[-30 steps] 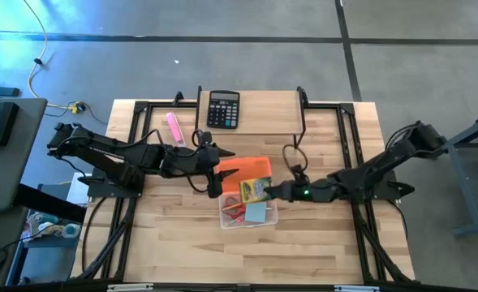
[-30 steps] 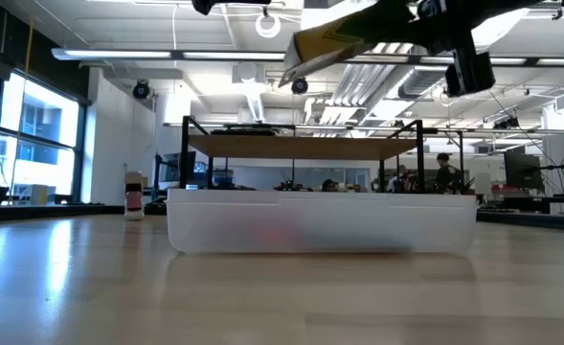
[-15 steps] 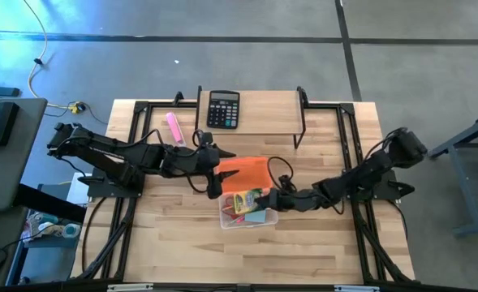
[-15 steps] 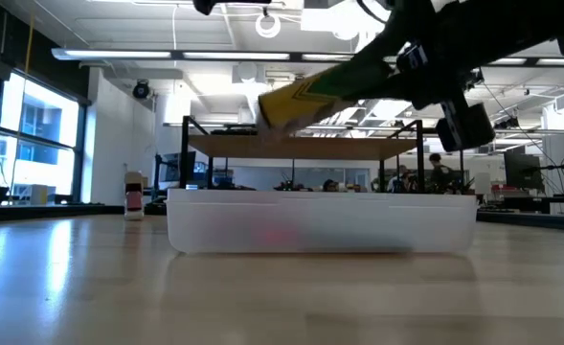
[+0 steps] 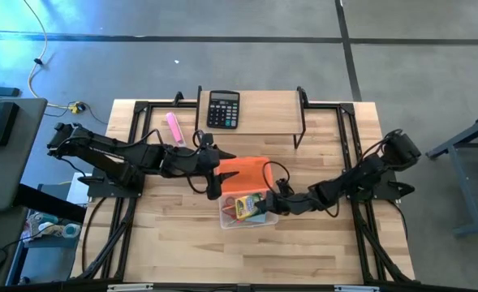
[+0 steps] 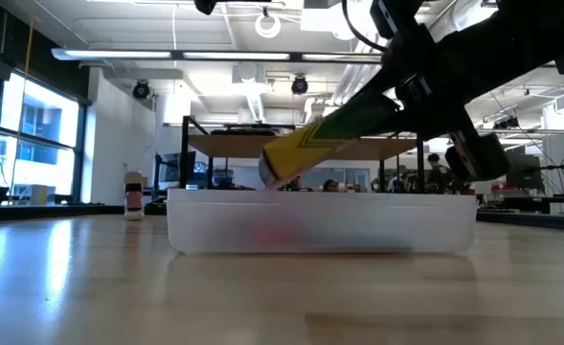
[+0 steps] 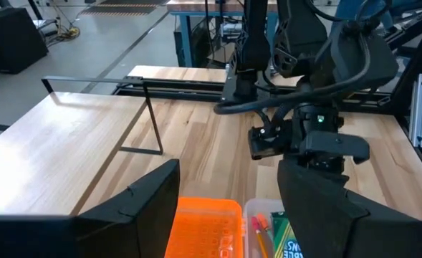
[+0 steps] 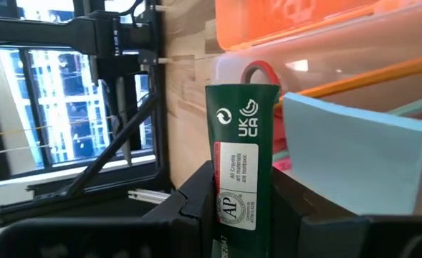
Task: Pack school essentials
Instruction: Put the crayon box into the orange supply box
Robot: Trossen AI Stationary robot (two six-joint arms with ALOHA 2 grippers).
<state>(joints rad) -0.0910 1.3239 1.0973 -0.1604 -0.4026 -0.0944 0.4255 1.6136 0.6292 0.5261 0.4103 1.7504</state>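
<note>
The right tool [image 5: 269, 202] is closed on a green and yellow crayon box [image 5: 250, 203], holding it tilted over the clear plastic bin [image 5: 226, 219] that sits near the middle of the bench [image 5: 328, 243]. In the low view the box [image 6: 325, 137] slopes down with its lower end just at the bin's rim [image 6: 320, 195]; whether it touches cannot be told. In the right wrist view the box's green back panel [image 8: 241, 158] sits between the two dark fingers [image 8: 196, 208] and carries a recycling mark, the letters "UK CA" and a round "AP" seal above small print too fine to read.

Inside the bin lie a light-blue square notepad [image 8: 350, 147], an orange pencil [image 8: 368, 75] running along its far side, and the red loop of the scissors' handle [image 8: 257, 70]. An orange lid or tray [image 5: 245, 171] lies against the bin on the side nearer the bench's far edge.

The left tool [image 5: 214, 174] hovers just beside that orange piece with its fingers spread wide, holding nothing.

A black calculator [image 5: 223, 109] rests on the raised shelf at the bench's far edge, and a pink marker [image 5: 174, 127] lies on the bench just beside the shelf's left end.
</note>
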